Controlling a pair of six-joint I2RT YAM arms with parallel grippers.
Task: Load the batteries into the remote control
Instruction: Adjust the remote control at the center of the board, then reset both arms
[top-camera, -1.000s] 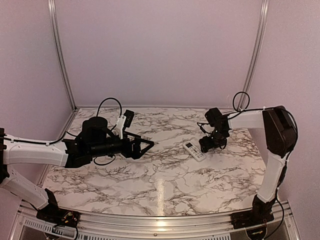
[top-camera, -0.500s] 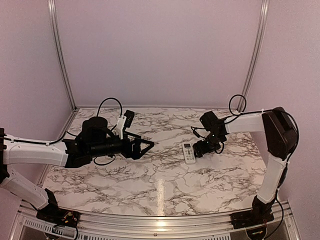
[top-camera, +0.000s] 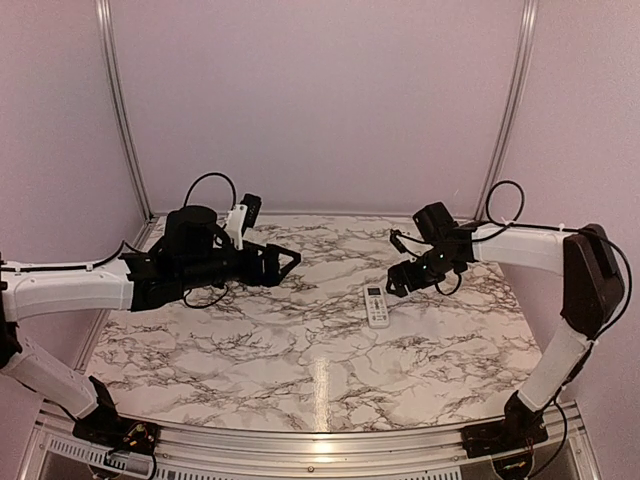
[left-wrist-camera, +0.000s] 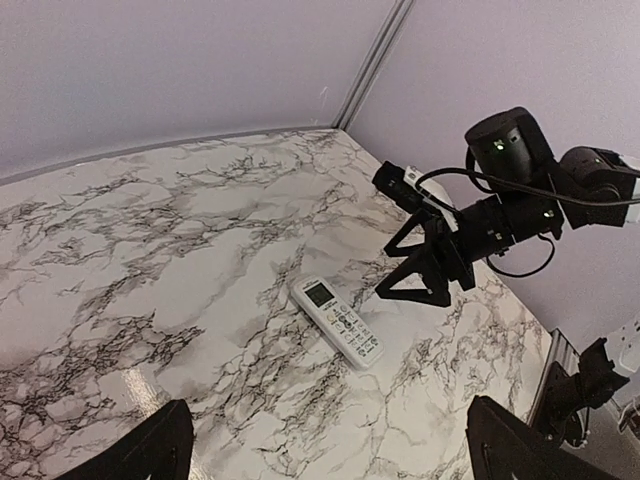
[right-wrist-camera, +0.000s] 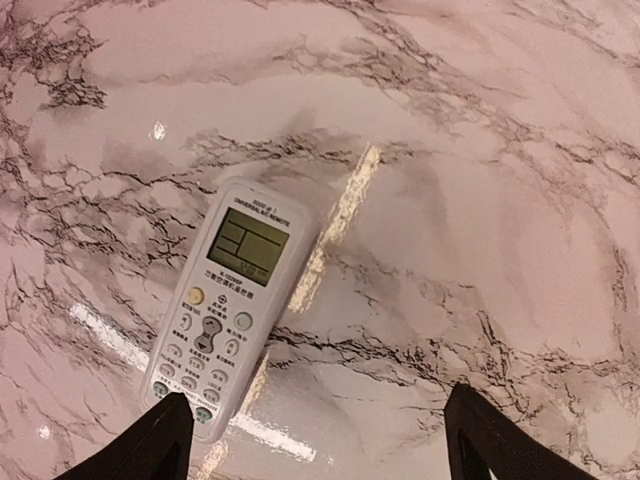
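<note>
The remote control (top-camera: 377, 305) is a slim white bar lying face up on the marble table, screen end pointing away from the arms. Its grey screen and buttons show in the left wrist view (left-wrist-camera: 337, 320) and the right wrist view (right-wrist-camera: 225, 315). My right gripper (top-camera: 400, 280) hovers just right of and above the remote, open, with nothing between its fingers (right-wrist-camera: 318, 445). Its left fingertip (right-wrist-camera: 160, 440) overlaps the remote's button end in that view. My left gripper (top-camera: 285, 262) is raised over the table's left half, wide open and empty (left-wrist-camera: 330, 458). The batteries are out of view.
The marble table (top-camera: 300, 350) is walled by pale panels at the back and sides, with metal posts (top-camera: 120, 110) in the back corners. The right arm's black wrist (left-wrist-camera: 510, 190) and cables hang above the table's far right part.
The right gripper nudged the remote from a slant to nearly straight, then lifted up and back off it. The left arm rose and drew toward the back.
</note>
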